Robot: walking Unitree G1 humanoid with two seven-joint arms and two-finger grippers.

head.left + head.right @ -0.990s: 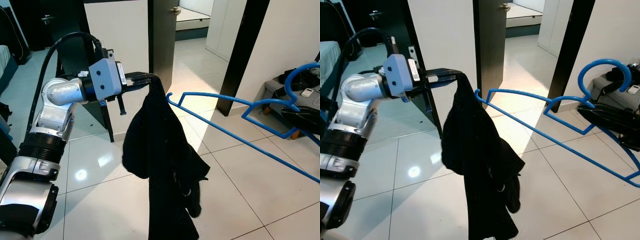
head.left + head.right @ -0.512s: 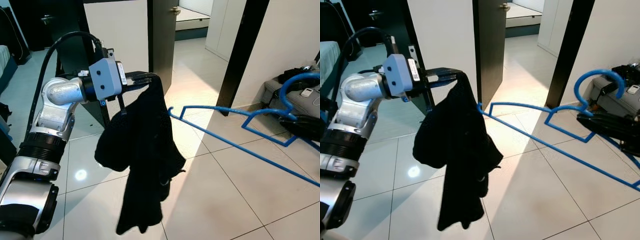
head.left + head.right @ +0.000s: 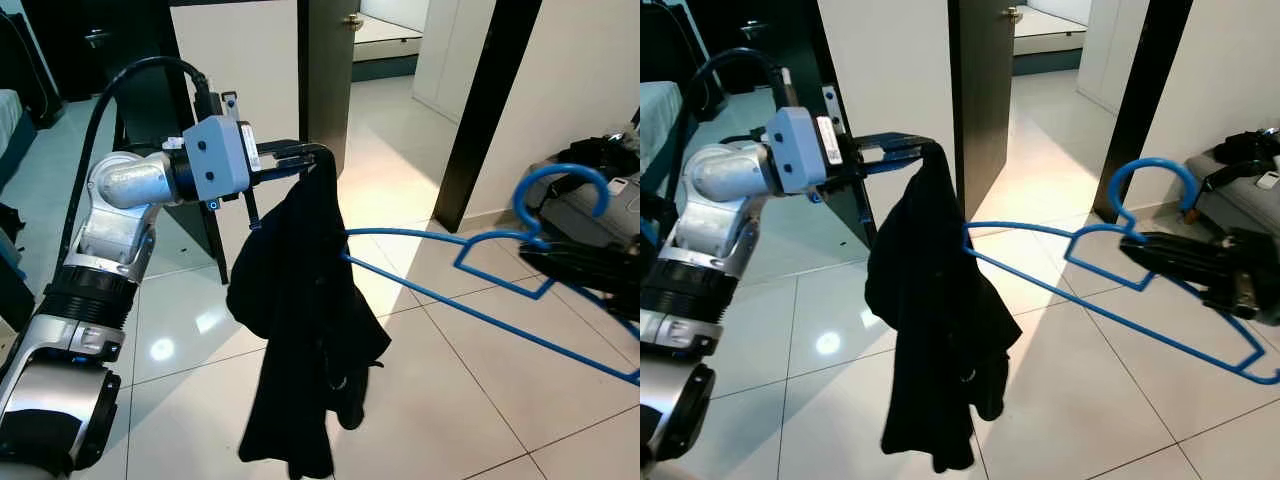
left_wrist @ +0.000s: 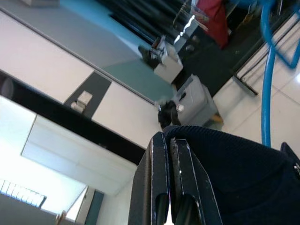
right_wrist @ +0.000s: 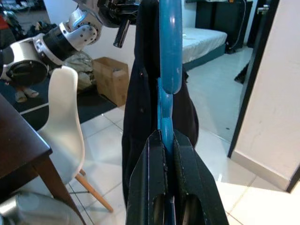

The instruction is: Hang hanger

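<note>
Up at chest height on the left, the left gripper [image 3: 318,152] has its two black fingers pinched together on the top of a black garment [image 3: 305,310], which hangs limp in soft folds toward the tiled floor [image 3: 450,400]. Across on the right, the right gripper [image 3: 1145,255] is clamped on the blue hanger [image 3: 1110,290] just below its hook, the wrist view showing the fingers closed on the thin blue bar. That hanger lies nearly level, its long axis running from the right gripper leftward, and its far tip sits against the right edge of the garment, at about mid-chest of the cloth; whether the tip has entered an opening or merely touches the fabric cannot be told from here. My judgement is that the coming move turns on this: the tip points at the cloth, so the right arm is the one to feed it in. In material, the hanger looks like rigid, smooth coated wire with an open curved hook, while the garment is matt, knit-like and floppy. Beyond stand a dark door [image 3: 325,70] and white walls.
</note>
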